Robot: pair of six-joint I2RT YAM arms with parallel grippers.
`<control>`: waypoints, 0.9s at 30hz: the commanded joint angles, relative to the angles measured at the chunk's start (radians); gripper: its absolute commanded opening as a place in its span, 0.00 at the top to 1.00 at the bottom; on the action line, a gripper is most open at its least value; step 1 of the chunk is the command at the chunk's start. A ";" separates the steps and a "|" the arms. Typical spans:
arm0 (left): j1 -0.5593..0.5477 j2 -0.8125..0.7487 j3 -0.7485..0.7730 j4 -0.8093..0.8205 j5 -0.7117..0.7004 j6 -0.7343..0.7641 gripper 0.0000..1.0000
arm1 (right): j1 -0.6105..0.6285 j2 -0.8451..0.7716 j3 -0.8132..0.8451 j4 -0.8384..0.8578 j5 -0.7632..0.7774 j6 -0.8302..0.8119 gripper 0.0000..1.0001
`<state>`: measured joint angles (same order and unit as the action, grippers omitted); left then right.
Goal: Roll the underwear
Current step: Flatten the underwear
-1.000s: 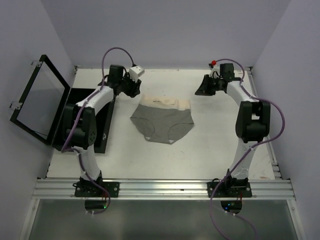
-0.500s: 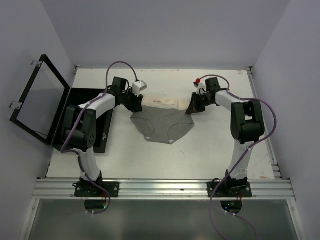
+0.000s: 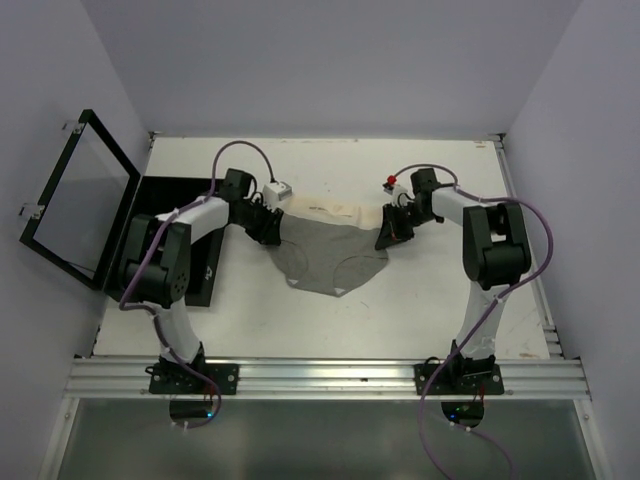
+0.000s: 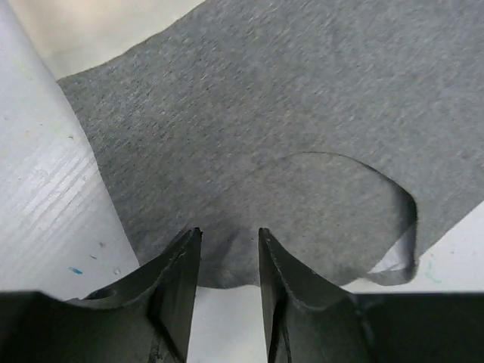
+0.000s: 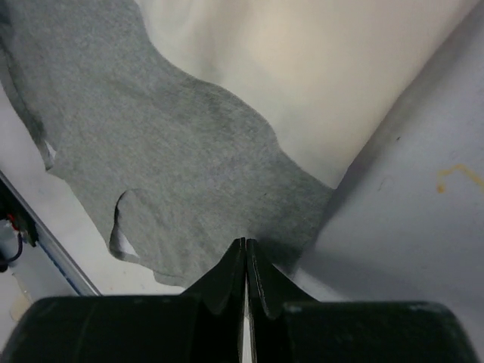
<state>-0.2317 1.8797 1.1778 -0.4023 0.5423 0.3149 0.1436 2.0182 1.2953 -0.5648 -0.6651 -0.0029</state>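
Nearby, an open black box (image 3: 165, 192) sits left of the underwear (image 3: 330, 252).

underwear (image 3: 330, 258): 1 | black box (image 3: 165, 192): 1 | left gripper (image 3: 268, 232) + right gripper (image 3: 385, 238): 2

My left arm (image 3: 190, 213) and right arm (image 3: 495, 240) both reach forward, forearms angled inward toward each other, wrists low. My left pincer (image 4: 227, 236): fingers parted, narrow gap between them. My right pincer (image 5: 244, 246): fingers pressed together, tips touching, no gap seen.
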 commanded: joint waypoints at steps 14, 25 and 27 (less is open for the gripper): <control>0.002 0.242 0.431 0.256 0.124 -0.278 0.61 | -0.013 0.097 0.271 0.215 -0.030 0.196 0.93; 0.063 0.412 0.464 0.295 0.013 -0.428 0.64 | -0.052 0.192 0.248 0.243 0.044 0.181 0.98; 0.075 0.414 0.461 0.298 0.005 -0.428 0.65 | -0.061 0.185 0.234 0.247 0.055 0.175 0.99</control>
<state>-0.1848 2.2696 1.6112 -0.1398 0.5983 -0.0704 0.1036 2.2253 1.5494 -0.3454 -0.6693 0.1864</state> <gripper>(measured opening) 0.356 0.025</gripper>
